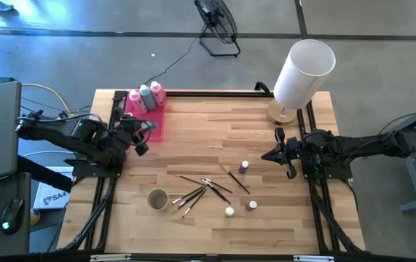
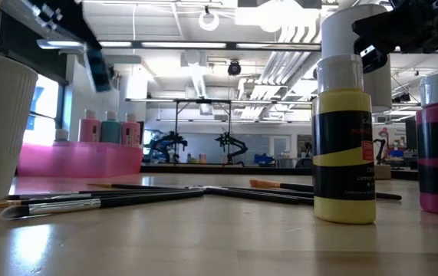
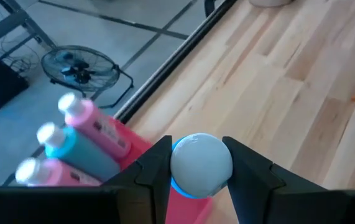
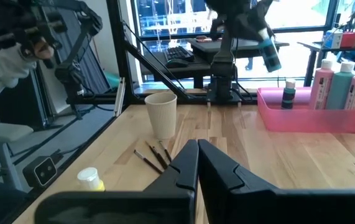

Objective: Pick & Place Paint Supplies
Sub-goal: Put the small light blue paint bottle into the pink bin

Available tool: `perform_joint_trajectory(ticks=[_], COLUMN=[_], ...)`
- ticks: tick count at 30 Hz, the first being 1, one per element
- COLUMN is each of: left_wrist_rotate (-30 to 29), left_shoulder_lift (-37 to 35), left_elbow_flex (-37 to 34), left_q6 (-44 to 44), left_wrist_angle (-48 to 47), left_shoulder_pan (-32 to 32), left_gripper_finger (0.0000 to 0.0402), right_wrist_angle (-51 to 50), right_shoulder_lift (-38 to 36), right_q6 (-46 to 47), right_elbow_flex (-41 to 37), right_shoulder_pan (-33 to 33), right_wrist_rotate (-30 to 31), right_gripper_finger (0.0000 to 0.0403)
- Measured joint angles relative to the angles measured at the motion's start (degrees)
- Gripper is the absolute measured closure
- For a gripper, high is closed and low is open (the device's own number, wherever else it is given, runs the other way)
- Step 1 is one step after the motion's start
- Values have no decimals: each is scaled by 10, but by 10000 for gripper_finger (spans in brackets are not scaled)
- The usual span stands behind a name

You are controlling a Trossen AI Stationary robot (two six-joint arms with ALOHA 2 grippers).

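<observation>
A: Left gripper [image 3: 201, 171], lower centre of the left wrist view: fingers clamped on a small blue paint pot with a rounded white cap [image 3: 201, 163]. In the high view it sits upper left, over the near edge of the pink rectangular tray [image 1: 158, 128].

B: In the tray?

A: Two pink squeeze bottles [image 1: 135, 101] and one teal squeeze bottle [image 1: 146, 95], white caps, standing at the tray's far end. One small dark-labelled pot [image 4: 288, 97] stands in it too.

B: Right gripper?

A: Right gripper [image 1: 276, 153], centre right of the high view, fingers pressed together, holding nothing.

B: On the wood table [image 1: 280, 211]?

A: Thin dark-handled brushes [image 1: 202, 188] scattered lower centre, beside a ribbed white paper cup [image 1: 157, 199]. Three tiny capped pots [image 1: 244, 167] lie right of the brushes.
</observation>
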Motion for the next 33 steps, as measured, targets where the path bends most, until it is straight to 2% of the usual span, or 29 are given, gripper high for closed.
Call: perform_joint_trajectory(ticks=[4, 8, 15, 18, 24, 33], left_wrist_rotate=[-19, -33, -62, -43, 43, 154], left_shoulder_lift=[-54, -98, -86, -62, -1, 8], left_elbow_flex=[-53, -71, -77, -77, -77, -76], left_q6=[-28, -57, -100, -106, -101, -54], left_wrist_angle=[17, 21, 26, 24, 24, 53], left_shoulder_pan=[0, 0, 14, 61, 196, 368], left_gripper_finger=[275, 275, 282, 285, 277, 281], right_wrist_angle=[1, 2, 13, 13, 13, 10], right_shoulder_lift=[0, 0, 0, 0, 0, 0], right_q6=[0, 0, -25, -30, -30, -26], right_elbow_flex=[0, 0, 0, 0, 0, 0], right_shoulder_pan=[0, 0, 0, 0, 0, 0], right_wrist_rotate=[2, 16, 20, 20, 17, 14], right_gripper_finger=[400, 400, 400, 400, 400, 400])
